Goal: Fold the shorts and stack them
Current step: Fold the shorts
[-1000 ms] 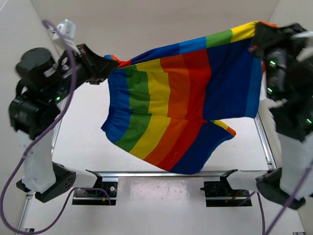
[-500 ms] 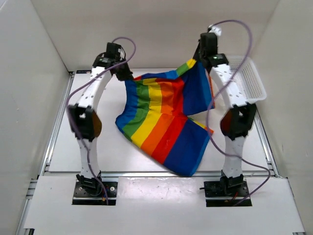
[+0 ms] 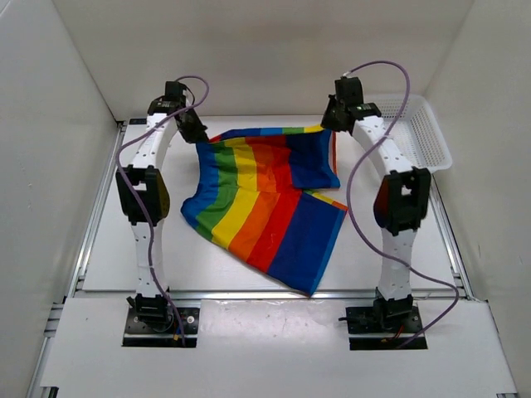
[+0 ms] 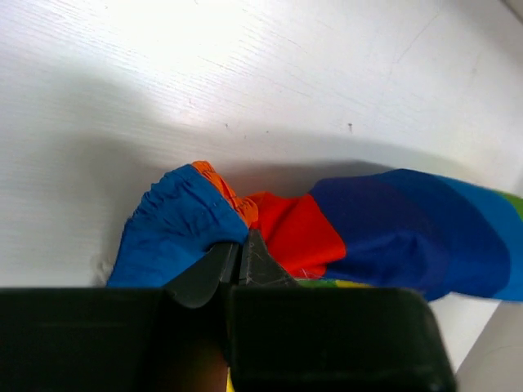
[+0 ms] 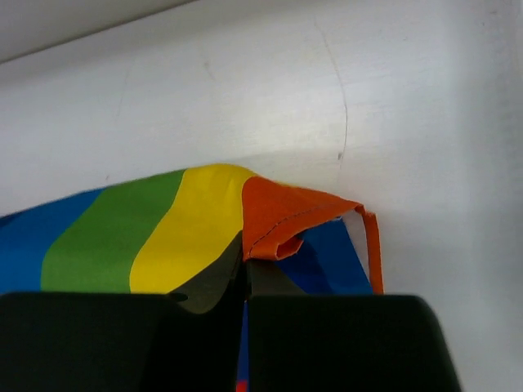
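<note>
Both arms reach to the far side of the table (image 3: 207, 265), where the left gripper (image 3: 194, 128) and right gripper (image 3: 330, 118) are each pinched tight on a far corner of the shorts (image 3: 265, 203), probably to keep the cloth stretched for folding. The shorts hang from both grippers over mid-table with bold rainbow stripes running lengthwise and the near leg seemingly a little skewed
</note>
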Action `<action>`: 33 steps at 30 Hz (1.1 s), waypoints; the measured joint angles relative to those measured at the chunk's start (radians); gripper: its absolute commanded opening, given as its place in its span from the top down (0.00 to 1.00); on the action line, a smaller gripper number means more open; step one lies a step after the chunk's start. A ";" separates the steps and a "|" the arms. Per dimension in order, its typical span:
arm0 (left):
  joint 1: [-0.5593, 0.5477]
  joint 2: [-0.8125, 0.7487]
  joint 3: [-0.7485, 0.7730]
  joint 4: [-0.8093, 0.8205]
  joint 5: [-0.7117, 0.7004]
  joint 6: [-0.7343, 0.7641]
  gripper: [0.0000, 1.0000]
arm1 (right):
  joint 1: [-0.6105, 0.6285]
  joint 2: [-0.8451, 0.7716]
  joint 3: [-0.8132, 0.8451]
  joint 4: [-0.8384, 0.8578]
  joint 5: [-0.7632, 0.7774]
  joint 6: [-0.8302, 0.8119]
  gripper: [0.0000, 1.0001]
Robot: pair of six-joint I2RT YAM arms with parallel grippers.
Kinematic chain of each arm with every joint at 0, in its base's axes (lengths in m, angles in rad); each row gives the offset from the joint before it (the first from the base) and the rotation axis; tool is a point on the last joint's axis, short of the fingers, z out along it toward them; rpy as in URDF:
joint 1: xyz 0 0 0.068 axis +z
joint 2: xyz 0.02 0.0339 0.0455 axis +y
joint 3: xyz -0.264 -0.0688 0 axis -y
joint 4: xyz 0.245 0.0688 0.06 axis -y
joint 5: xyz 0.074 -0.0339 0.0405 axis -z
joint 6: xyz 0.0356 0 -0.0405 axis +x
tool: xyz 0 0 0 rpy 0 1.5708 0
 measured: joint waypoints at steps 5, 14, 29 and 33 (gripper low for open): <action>0.008 -0.153 -0.125 0.014 0.003 0.006 0.90 | 0.028 -0.325 -0.299 0.022 -0.026 -0.003 0.99; 0.008 -0.488 -0.491 0.021 -0.033 0.022 0.90 | 0.231 -0.840 -0.810 -0.013 -0.023 0.029 0.99; 0.051 -0.711 -0.908 -0.006 -0.080 0.010 0.90 | 0.846 -0.931 -1.161 -0.158 0.067 0.219 0.99; 0.051 -0.723 -0.968 -0.013 -0.119 -0.005 0.90 | 0.919 -0.900 -1.174 -0.155 0.072 0.253 0.99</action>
